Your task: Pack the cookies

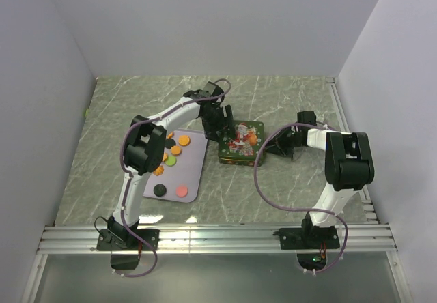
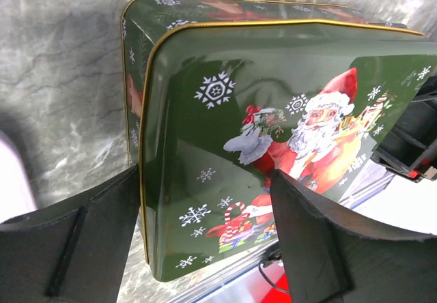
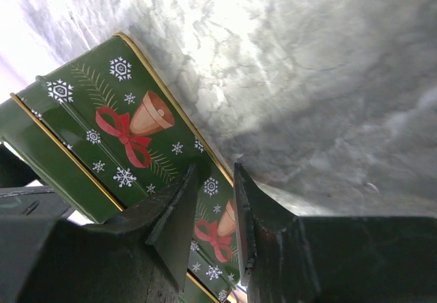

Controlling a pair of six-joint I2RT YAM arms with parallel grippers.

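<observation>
Left hand (image 1: 222,129) wide astride tin lid (image 2: 225,132); right hand (image 1: 272,147) narrow, grip unclear. Cookies (image 1: 175,151) at 8 o'clock, nearer left.

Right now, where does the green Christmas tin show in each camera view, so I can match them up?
Top external: the green Christmas tin sits mid-table, just right of the pale tray.
Left wrist: its Santa lid fills the middle of the frame.
Right wrist: the tin, bell-and-bow side showing, lies lower left.
Shared landmark: the grey marbled tabletop.
</observation>
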